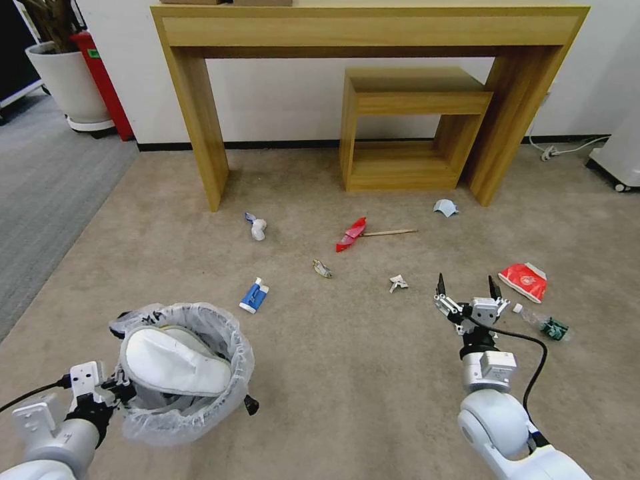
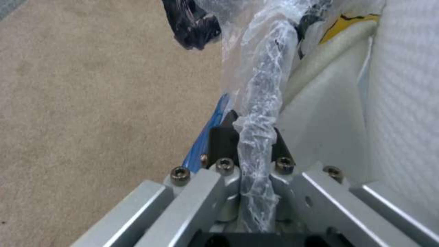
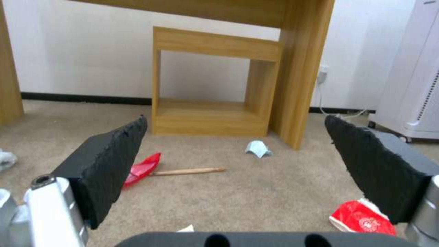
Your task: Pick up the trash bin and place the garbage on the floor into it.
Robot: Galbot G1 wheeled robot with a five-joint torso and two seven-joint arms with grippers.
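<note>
My left gripper (image 1: 115,392) holds the trash bin (image 1: 200,417) at the lower left, tilted, with a white slipper (image 1: 173,363) inside. Up close, the left gripper (image 2: 251,144) is shut on the bag-wrapped rim (image 2: 263,103). My right gripper (image 1: 467,288) hovers open and empty over the floor (image 1: 333,373); its pads (image 3: 109,161) stand wide apart. Garbage lies scattered ahead: a blue-white carton (image 1: 254,295), a red wrapper (image 1: 351,234) touching a wooden stick (image 1: 390,233), a pale blue mask (image 1: 445,207), a red packet (image 1: 524,280) and a clear bottle (image 1: 543,323) just right of the right gripper.
A wooden console table (image 1: 200,133) and a small open wooden stand (image 1: 400,173) sit against the far wall. Grey ribbed carpet (image 1: 40,200), a white planter (image 1: 67,80) and a red bin (image 1: 100,73) are at the left. A white appliance (image 1: 620,153) with a cable is at the right.
</note>
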